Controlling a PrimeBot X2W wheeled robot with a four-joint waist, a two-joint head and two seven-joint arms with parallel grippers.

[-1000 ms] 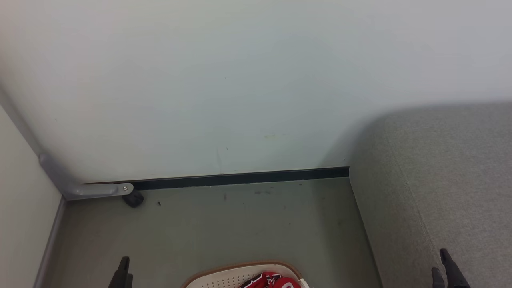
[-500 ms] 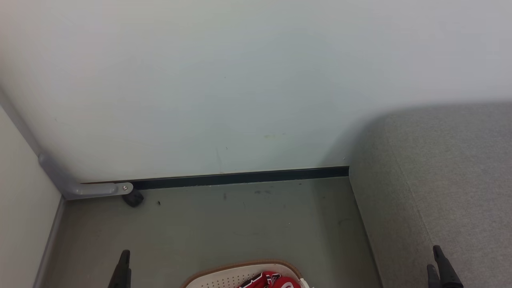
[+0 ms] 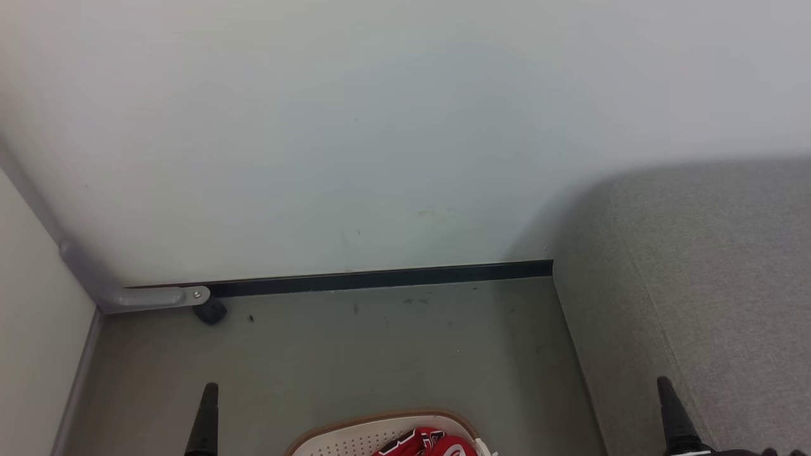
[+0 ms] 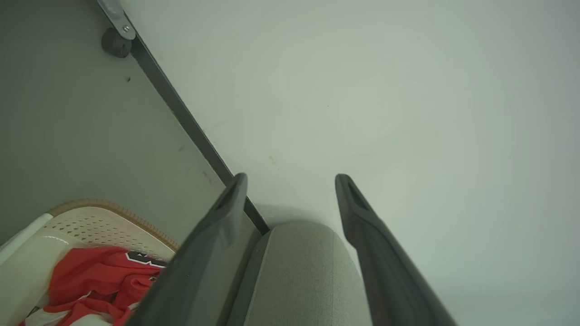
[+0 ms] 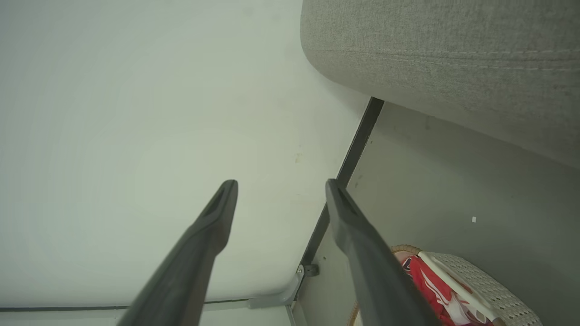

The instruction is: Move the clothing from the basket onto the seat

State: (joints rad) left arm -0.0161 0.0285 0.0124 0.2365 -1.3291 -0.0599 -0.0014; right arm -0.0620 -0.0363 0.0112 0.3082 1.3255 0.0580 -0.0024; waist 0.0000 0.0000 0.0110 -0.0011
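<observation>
The cream basket stands on the floor at the bottom middle of the head view, with red and white clothing lying in it. The grey seat fills the right side. My left gripper's fingers rise left of the basket, and my right gripper's fingers stand over the seat's front edge. The left gripper is open and empty, with basket, clothing and seat beyond it. The right gripper is open and empty, to the right of the basket and clothing, over the seat's front edge.
A pale wall with a black baseboard closes the far side. A grey metal bracket and a dark stopper sit in the left corner. Grey floor lies between wall and basket.
Both grippers' fingers have come further up into the head view, the right one also shifting left along the seat's edge. The basket and clothing lie as before.
</observation>
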